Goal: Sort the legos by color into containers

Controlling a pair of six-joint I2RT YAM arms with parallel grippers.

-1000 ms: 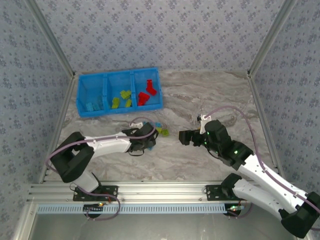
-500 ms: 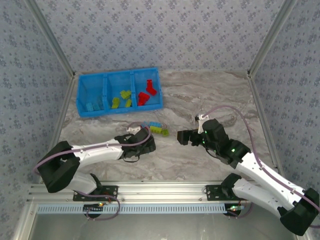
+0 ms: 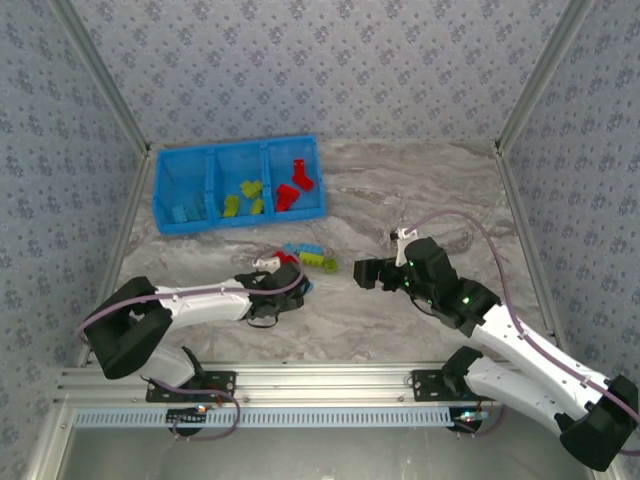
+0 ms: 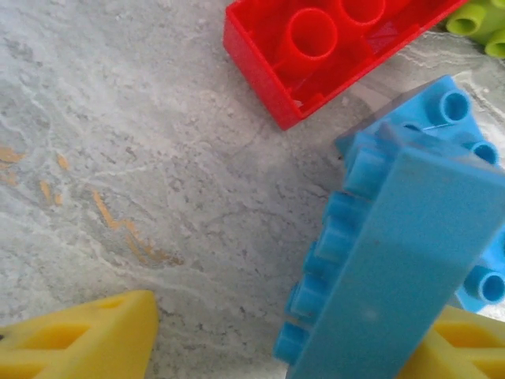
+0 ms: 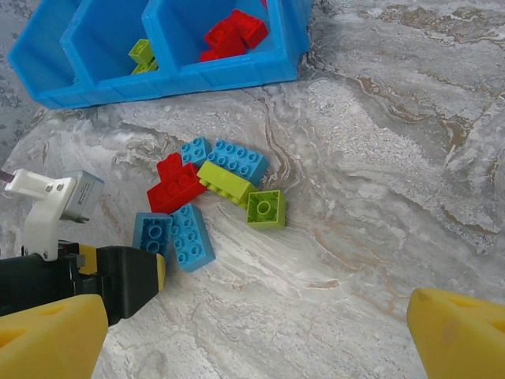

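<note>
Legos (image 3: 305, 250) lie in a loose cluster on the marble table (image 5: 379, 197), near the front of the blue tray (image 3: 190, 160) and between it and the two grippers. In the right wrist view a long light blue brick (image 5: 237, 161) and the long lime brick (image 5: 223, 182) touching it both run slantwise, higher at the left and lower at the right. A red brick (image 5: 175, 186) sits against their left end and a square lime brick (image 5: 266, 208) just beside their right end. Two more light blue bricks (image 5: 192, 235) lie side by side, touching, one studs up and the other on its side, their long axes pointing roughly toward the tray. Sorted pieces rest in the tray's three compartments (image 3: 213, 170): light blue in the left, lime in the middle, red in the right.

The left gripper (image 3: 300, 286) is low at the table beside those two blue bricks. In its wrist view the yellow fingers (image 4: 87, 339) stand partway apart. A long blue brick (image 4: 402, 260) shows a smooth face, studs toward the left, its long axis rising from lower left to upper right. It lies against the finger at the picture's right, with a wide strip of bare table before the other finger, so it is not clamped. Past it a red lego (image 4: 316, 47) lies hollow side up.

The right gripper (image 5: 252, 347) hangs released, jaws spread wide over bare table, near the cluster
</note>
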